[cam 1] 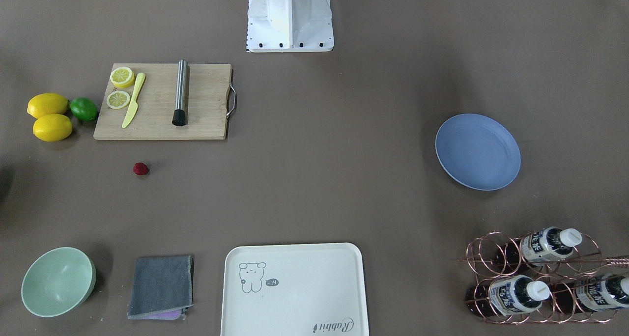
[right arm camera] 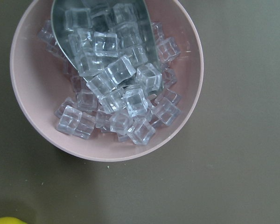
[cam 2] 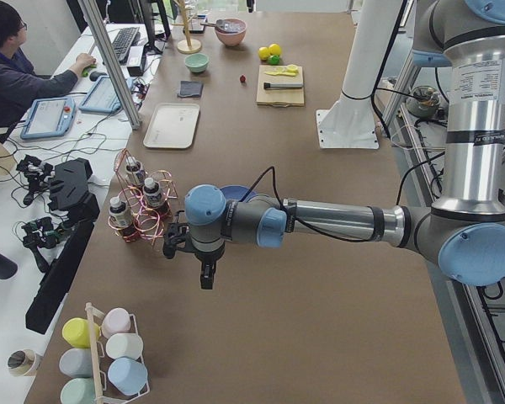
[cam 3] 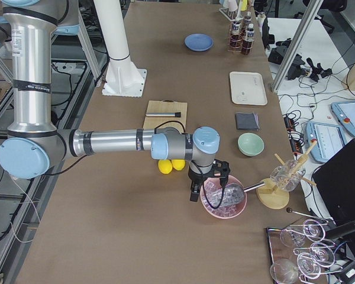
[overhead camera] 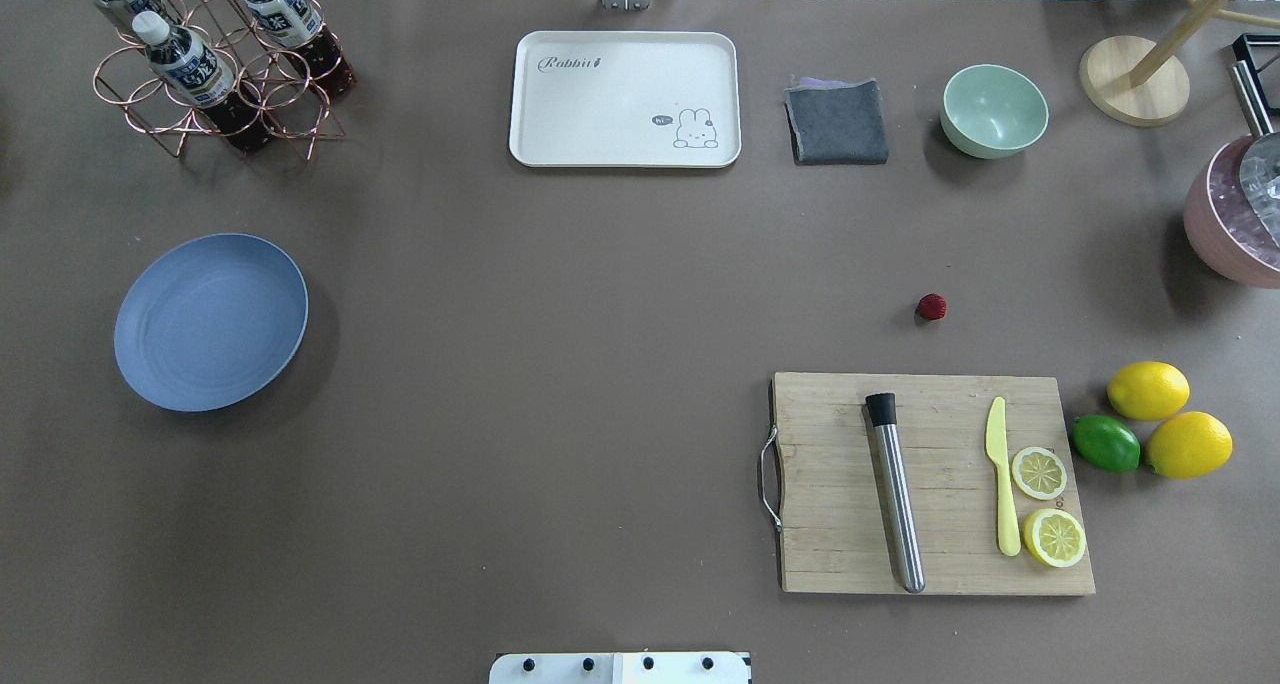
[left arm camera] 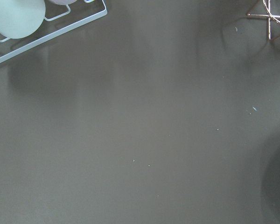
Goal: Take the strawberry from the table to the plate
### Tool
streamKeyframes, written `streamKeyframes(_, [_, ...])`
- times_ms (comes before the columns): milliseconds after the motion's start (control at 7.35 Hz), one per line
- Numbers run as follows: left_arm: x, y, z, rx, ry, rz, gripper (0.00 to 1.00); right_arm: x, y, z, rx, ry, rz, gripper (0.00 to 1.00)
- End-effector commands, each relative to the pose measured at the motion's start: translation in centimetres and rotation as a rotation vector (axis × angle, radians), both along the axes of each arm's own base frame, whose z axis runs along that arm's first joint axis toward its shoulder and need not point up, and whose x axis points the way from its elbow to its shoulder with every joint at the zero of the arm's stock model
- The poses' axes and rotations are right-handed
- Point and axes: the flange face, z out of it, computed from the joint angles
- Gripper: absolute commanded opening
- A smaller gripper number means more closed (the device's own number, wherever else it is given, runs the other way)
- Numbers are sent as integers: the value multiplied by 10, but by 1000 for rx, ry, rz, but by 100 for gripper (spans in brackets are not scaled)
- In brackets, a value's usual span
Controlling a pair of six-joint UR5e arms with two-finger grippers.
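The strawberry (cam 1: 140,168) (overhead camera: 931,307), small and dark red, lies on the bare table (overhead camera: 560,294) just beyond the wooden cutting board (overhead camera: 930,484). The blue plate (overhead camera: 210,321) (cam 1: 477,152) rests far across the table on the robot's left side, with nothing on it. My left gripper (cam 2: 208,273) hangs over the table's left end, near the plate and the bottle rack. My right gripper (cam 3: 193,195) hovers at the right end beside a pink bowl of ice (cam 3: 223,198). Both show only in the side views, so I cannot tell whether they are open or shut.
Two lemons and a lime (overhead camera: 1105,442) sit right of the board, which carries a metal muddler (overhead camera: 895,494), a yellow knife and lemon slices. A cream tray (overhead camera: 625,99), grey cloth (overhead camera: 838,121), mint bowl (overhead camera: 994,110) and copper bottle rack (overhead camera: 215,74) line the far edge.
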Motion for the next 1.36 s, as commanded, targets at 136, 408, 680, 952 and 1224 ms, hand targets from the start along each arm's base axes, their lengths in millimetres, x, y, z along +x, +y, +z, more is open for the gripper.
streamKeyframes(136, [0,-31,-13,65,13,0,98,-4,-7,-9,23,-1,-7,100])
streamKeyframes(408, [10,-49,-45,158,120,0,98,-11,-31,-36,237,-35,-12,100])
streamKeyframes(680, [19,-59,-67,230,143,-30,99,-23,-34,-59,452,-67,-26,100])
streamKeyframes(952, [98,-74,-68,279,168,86,97,-60,-40,-74,468,-108,-85,100])
streamKeyframes(1224, [140,-72,-44,199,194,30,98,-99,-48,-93,415,-146,-61,100])
